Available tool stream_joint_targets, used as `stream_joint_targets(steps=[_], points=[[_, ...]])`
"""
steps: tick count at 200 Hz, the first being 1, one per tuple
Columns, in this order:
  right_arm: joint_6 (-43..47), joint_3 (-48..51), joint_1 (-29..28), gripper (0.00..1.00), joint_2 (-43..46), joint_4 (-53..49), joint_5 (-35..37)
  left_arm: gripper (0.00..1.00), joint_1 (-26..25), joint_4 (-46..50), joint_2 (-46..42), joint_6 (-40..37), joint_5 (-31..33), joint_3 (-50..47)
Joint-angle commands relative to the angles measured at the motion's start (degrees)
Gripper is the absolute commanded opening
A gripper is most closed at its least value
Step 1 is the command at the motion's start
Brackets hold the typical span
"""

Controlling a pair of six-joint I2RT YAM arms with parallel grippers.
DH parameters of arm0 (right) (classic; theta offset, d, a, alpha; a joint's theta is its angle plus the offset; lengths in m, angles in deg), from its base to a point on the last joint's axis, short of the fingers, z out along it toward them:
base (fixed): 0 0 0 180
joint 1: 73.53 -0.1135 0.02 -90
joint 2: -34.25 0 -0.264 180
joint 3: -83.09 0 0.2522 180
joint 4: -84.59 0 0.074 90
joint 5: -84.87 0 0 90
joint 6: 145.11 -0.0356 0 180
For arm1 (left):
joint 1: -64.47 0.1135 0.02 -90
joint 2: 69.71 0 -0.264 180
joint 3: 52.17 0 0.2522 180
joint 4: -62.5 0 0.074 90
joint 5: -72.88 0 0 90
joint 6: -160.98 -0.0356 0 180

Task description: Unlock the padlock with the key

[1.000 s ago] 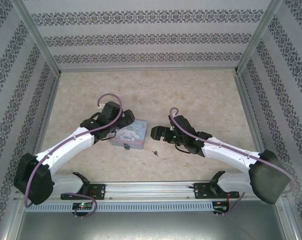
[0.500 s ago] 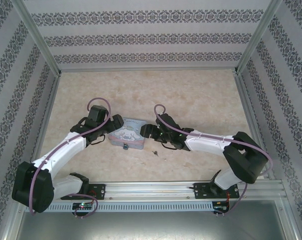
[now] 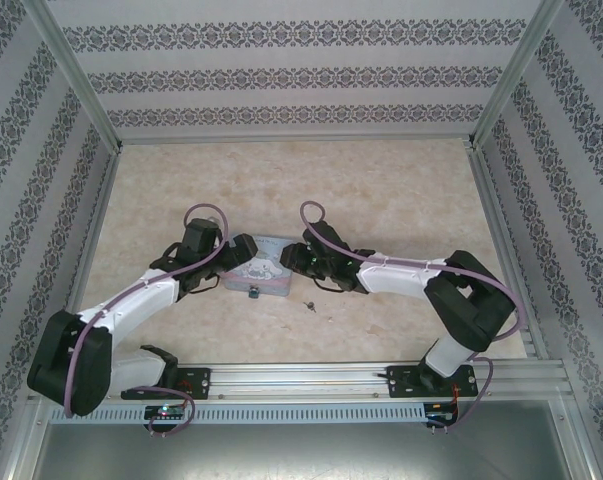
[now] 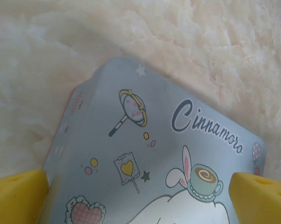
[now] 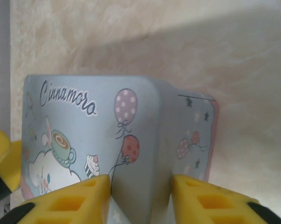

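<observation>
Currently the left end effector [image 4: 139,198] is sitting spread wide apart over the tin's [image 3: 262,263] left end. The right end effector [image 5: 140,200] is closing at the tin's right end. The padlock [image 3: 251,293] is hanging at the tin's near edge, and the key [image 3: 309,304] is lying on the counter [image 3: 381,190] just to its right.

The tin [image 3: 265,272] sits mid-table, hemmed by the left gripper [image 3: 243,248] at its left end and the right gripper [image 3: 293,257] at its right; the far table [image 3: 381,185] lies open, while padlock [image 3: 251,294] and key [image 3: 309,303] dot the near strip
</observation>
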State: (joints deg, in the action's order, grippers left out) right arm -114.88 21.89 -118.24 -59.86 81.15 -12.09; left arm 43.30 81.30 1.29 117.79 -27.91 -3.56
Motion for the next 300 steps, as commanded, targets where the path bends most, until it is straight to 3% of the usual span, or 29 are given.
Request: stream_joint_targets(steps=[1, 66, 134, 195, 258, 300], points=[[-0.27, -1.52, 1.81, 0.35, -1.24, 0.92, -0.03, 0.99, -2.73, -5.89, 2.87, 2.61, -1.85, 1.56], [-0.15, -0.43, 7.71, 0.36, 0.18, 0.29, -1.11, 0.99, -8.89, -8.44, 12.61, 3.2, -0.23, 8.68], [-0.42, 4.23, 9.46, 0.38, 4.07, 0.68, -0.77, 0.99, -13.3, -9.12, 18.62, 3.97, 0.79, 13.55], [-0.04, 6.7, 11.73, 0.48, 6.28, 0.93, -0.95, 0.99, -16.42, -10.18, 21.59, 7.42, 3.13, 14.32], [4.71, 9.84, 17.66, 0.67, 16.72, -3.29, -3.77, 0.99, -15.93, -3.92, 16.1, 6.89, 11.06, 13.96], [12.0, 14.29, 17.02, 0.71, 27.94, -11.79, -5.37, 0.99, -15.27, 2.73, 6.91, 2.62, 17.81, 13.25]])
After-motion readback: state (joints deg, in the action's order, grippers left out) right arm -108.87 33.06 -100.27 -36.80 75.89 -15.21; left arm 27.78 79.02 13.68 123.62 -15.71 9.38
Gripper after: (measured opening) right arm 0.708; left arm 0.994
